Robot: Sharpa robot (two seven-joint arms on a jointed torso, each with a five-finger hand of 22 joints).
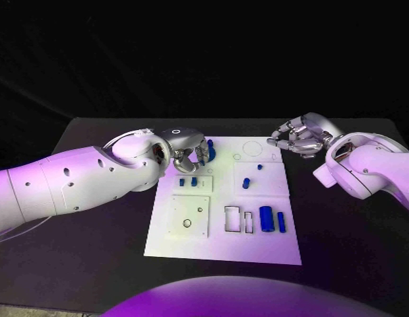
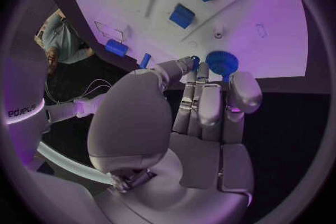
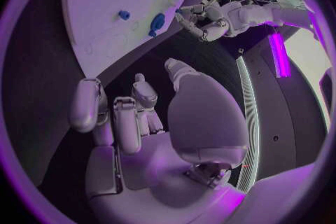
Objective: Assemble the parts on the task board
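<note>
1. The left hand [image 1: 187, 153] is seen over the far left part of the white board [image 1: 219, 244]. A small blue part [image 2: 195, 61] appears to be pinched at its fingertips [image 2: 189, 67] in the left wrist view, with the other fingers curled close beside it.
2. A round blue piece with a ridged rim [image 2: 222, 60] lies on the board just beyond those fingertips, so the next move is judged to turn on what lies straight ahead of the left hand and below it.
3. The right hand [image 1: 299, 140] is held at the board's far right corner, off its edge, with fingers curled inward and nothing seen in them. The left hand is the nearer one to the parts.
4. Other blue parts are spread on the board: 2 blocky pieces [image 1: 190, 181] just beside the left hand, a small one [image 1: 247, 183] near the middle, and 2 cylinders [image 1: 266, 220] lying in the near right part with their long axes running away from the robot.
5. The board is flat, matte and rigid, with outlined recesses [image 1: 233, 219] and small round holes [image 1: 199, 211]. The parts look like smooth hard plastic; the hands are polished metal.
6. The pinched part is not touching the board.
</note>
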